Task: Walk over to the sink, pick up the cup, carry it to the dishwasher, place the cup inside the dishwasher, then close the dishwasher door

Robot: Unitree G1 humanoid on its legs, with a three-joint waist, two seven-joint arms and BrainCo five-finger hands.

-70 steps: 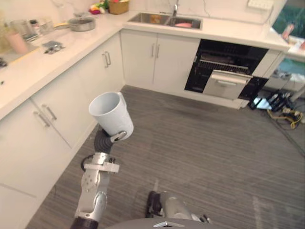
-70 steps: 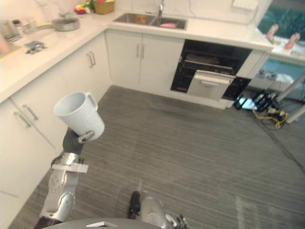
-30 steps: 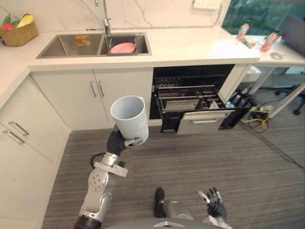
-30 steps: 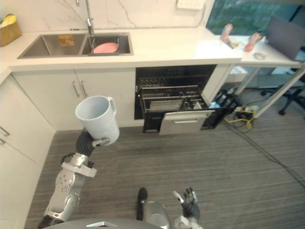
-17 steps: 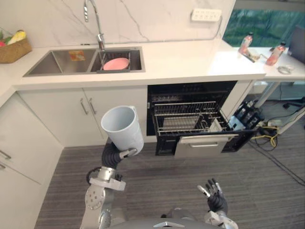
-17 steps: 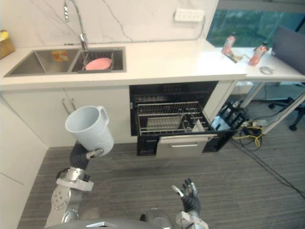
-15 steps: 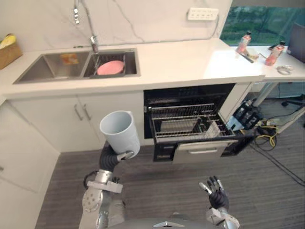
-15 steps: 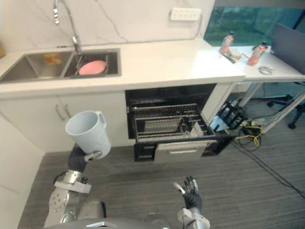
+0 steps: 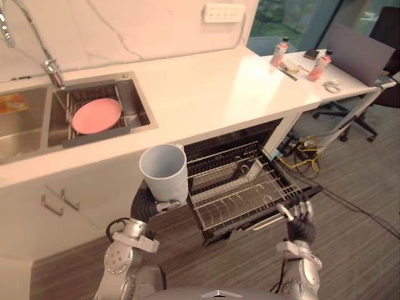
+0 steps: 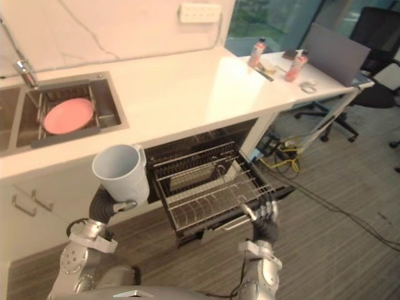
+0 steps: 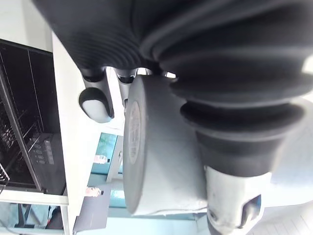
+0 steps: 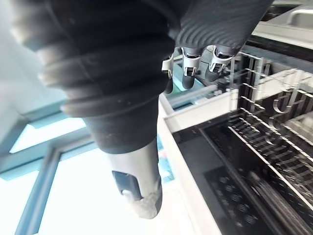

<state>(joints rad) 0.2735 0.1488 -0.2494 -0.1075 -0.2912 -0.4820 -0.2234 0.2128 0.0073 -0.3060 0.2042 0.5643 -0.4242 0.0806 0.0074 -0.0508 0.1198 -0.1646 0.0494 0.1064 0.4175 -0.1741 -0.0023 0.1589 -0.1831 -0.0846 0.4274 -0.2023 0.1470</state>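
Observation:
A pale blue-grey cup (image 9: 164,172) with a handle stands upright in my left hand (image 9: 165,204), whose fingers curl round its base; the left wrist view has the cup's underside (image 11: 156,156) against the fingers (image 11: 96,104). The cup hangs just left of the dishwasher's pulled-out wire rack (image 9: 234,187), below the counter edge. The dishwasher opening (image 10: 187,153) stands open under the white counter. My right hand (image 9: 299,220) is open, fingers relaxed, at the rack's front right corner; its fingers (image 12: 195,63) hover close over the rack (image 12: 274,112).
To the left, a sink (image 9: 140,109) holds a pink plate (image 9: 96,115). White cabinet doors (image 9: 59,200) sit below it. A desk at the far right carries bottles (image 9: 280,51) and a laptop (image 9: 356,53). An office chair (image 9: 387,37) and floor cables (image 9: 300,159) lie right.
The whole view has shifted: the camera has come closer, over the open dishwasher. My right hand has risen to the rack's front edge. The cup stays held in my left hand.

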